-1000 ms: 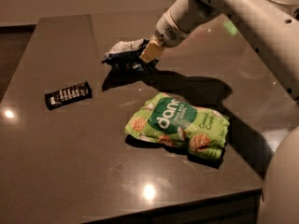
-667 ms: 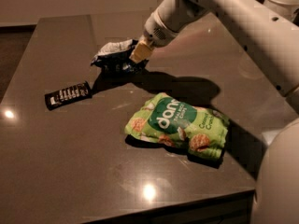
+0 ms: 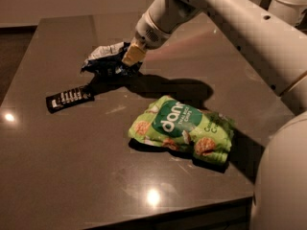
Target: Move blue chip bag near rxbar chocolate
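The blue chip bag (image 3: 106,60) is a wrinkly dark blue bag with white and silvery patches, at the back left of the dark table (image 3: 72,166). My gripper (image 3: 130,60) comes down from the upper right and is opening at the bag's right end; its tan fingertips (image 3: 134,53) show against the bag. The bag looks slightly lifted or dragged, and I cannot tell which. The rxbar chocolate (image 3: 69,98), a flat black bar with white text, lies just below and left of the bag, a short gap away.
A larger bright green bag (image 3: 184,131) lies at the table's middle right. My white arm (image 3: 230,18) crosses the upper right, and its body (image 3: 283,176) stands at the right edge. The table's front edge runs along the bottom.
My gripper has moved left with the blue chip bag in it. The bag now sits closer to the rxbar chocolate. The green bag and the bar have not moved.
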Robot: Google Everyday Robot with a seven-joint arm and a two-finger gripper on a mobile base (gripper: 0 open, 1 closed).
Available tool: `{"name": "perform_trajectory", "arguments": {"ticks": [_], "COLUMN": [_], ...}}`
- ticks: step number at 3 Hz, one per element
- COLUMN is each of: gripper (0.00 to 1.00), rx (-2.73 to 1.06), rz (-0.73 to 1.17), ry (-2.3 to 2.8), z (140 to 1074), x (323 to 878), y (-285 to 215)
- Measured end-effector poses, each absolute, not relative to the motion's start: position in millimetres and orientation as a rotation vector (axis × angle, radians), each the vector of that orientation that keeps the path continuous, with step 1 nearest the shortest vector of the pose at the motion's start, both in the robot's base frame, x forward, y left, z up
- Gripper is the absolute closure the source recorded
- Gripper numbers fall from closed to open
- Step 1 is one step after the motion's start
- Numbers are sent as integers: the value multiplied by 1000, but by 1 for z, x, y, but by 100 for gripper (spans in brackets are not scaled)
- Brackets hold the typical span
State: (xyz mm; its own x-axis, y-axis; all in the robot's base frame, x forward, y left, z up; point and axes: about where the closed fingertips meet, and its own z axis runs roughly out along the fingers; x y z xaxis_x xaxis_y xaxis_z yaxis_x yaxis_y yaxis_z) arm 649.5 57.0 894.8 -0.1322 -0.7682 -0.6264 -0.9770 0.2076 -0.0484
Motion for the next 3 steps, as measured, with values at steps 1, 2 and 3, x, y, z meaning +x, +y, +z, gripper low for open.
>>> {"name": "perform_trajectory", "arguments": {"ticks": [1, 2, 3], "gripper": [12, 0, 0], "rx": [-1617, -1621, -1621], "rz": [519, 521, 522], "ry": [1959, 1959, 1959], "z": [893, 891, 891], "x": [649, 649, 649], "y": [59, 60, 61]}}
